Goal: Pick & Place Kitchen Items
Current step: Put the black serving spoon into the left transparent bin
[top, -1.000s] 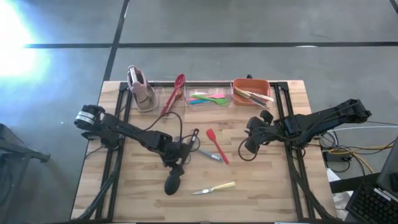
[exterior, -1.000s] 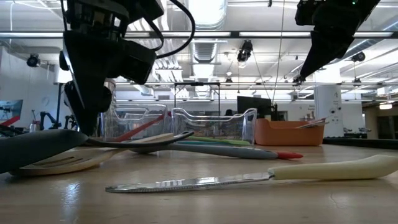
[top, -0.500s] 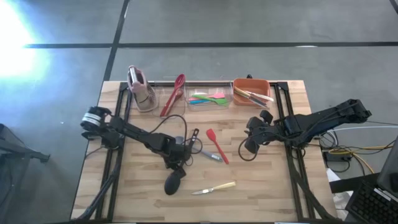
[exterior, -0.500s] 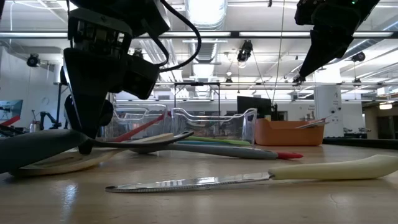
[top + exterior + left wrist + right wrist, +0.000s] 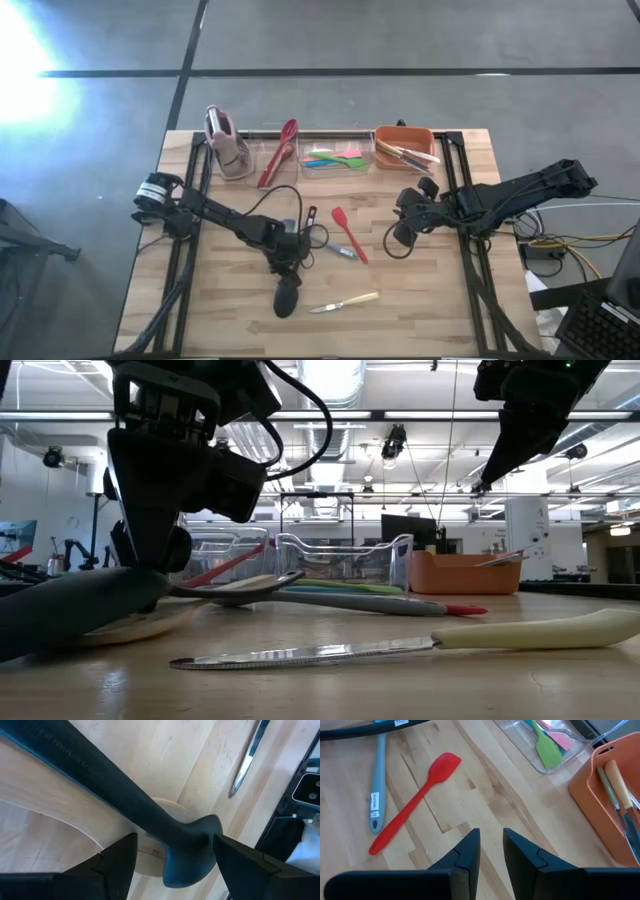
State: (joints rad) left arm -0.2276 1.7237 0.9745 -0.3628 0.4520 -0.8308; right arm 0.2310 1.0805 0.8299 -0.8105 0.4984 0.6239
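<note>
Left gripper (image 5: 285,268) sits low over the middle of the table (image 5: 430,300), fingers (image 5: 117,857) spread wide on either side of the black ladle's (image 5: 115,795) handle, not clamping it. Ladle bowl (image 5: 287,299) lies toward the near edge, over a wooden spatula (image 5: 170,812). Knife (image 5: 345,301) lies just right of the bowl. Right gripper (image 5: 402,235) hangs above the table right of the red spatula (image 5: 349,234), fingers (image 5: 465,852) narrowly parted, holding nothing.
</note>
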